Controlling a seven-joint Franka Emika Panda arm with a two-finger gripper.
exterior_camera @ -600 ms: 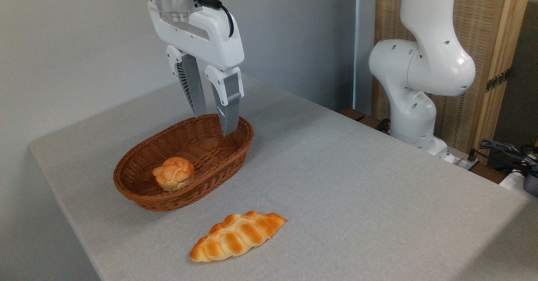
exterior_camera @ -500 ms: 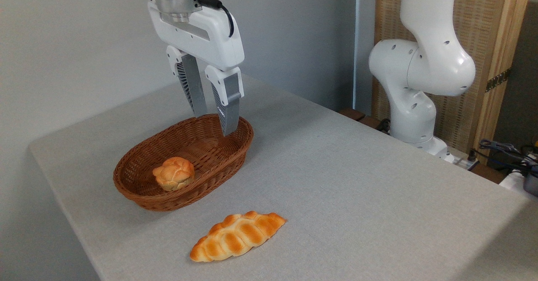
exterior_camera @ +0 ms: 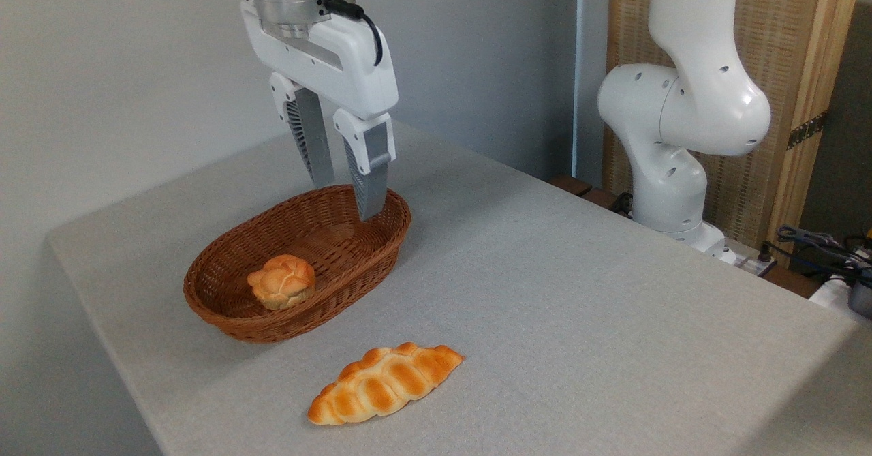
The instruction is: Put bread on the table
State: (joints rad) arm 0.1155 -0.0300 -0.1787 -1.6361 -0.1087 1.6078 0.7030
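The bread [exterior_camera: 282, 281], a small round golden bun with a knotted top, lies inside the brown wicker basket [exterior_camera: 354, 265] near its front left end. The basket stands on the light grey table [exterior_camera: 579, 306]. My gripper [exterior_camera: 346, 200] hangs open above the basket's far right end, fingers pointing down, nothing between them. It is well above and to the right of the bun, with its tips high above the rim.
A long braided loaf [exterior_camera: 385, 382] lies on the table in front of the basket. The arm's white base [exterior_camera: 674, 122] stands past the table's right edge, with cables [exterior_camera: 817, 248] at the far right. A grey wall runs behind.
The gripper has barely moved; the bun, basket and loaf have not moved.
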